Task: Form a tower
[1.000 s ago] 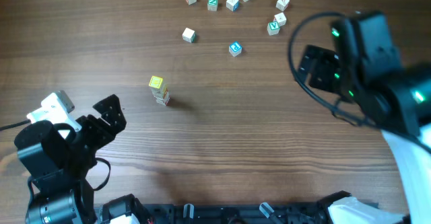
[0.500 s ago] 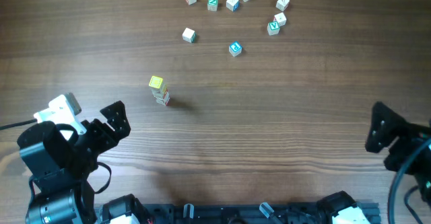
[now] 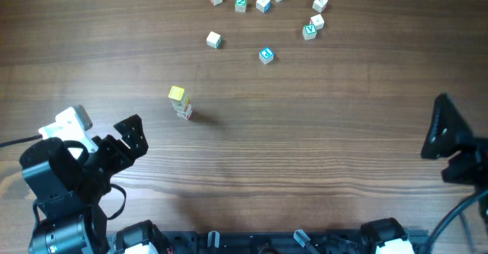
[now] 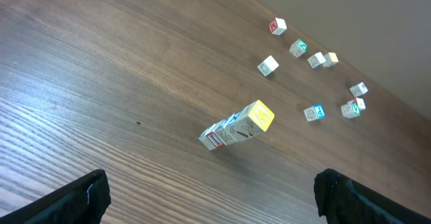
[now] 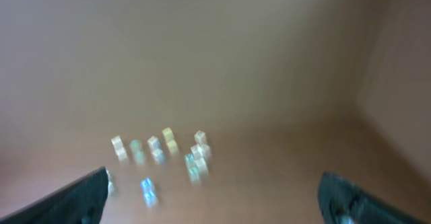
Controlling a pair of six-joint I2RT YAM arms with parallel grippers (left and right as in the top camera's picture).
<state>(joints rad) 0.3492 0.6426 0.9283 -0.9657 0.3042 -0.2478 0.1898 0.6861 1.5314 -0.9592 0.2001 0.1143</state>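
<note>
Tower (image 3: 180,103) stood on the counter (image 3: 320,170), left of centre and well clear of every edge. Yellow cube on top; markings on the lower cubes too small to read from overhead, and their count was uncertain even in the left wrist view. Loose cubes (image 3: 263,4) lay scattered toward the far edge. Left jaws near the front left corner: spread wide, holding nothing. Right jaws at the right edge, partly cut off overhead. Own wrist view showed them wide apart and empty, but that view was blurred and the cubes were mere smudges.
</note>
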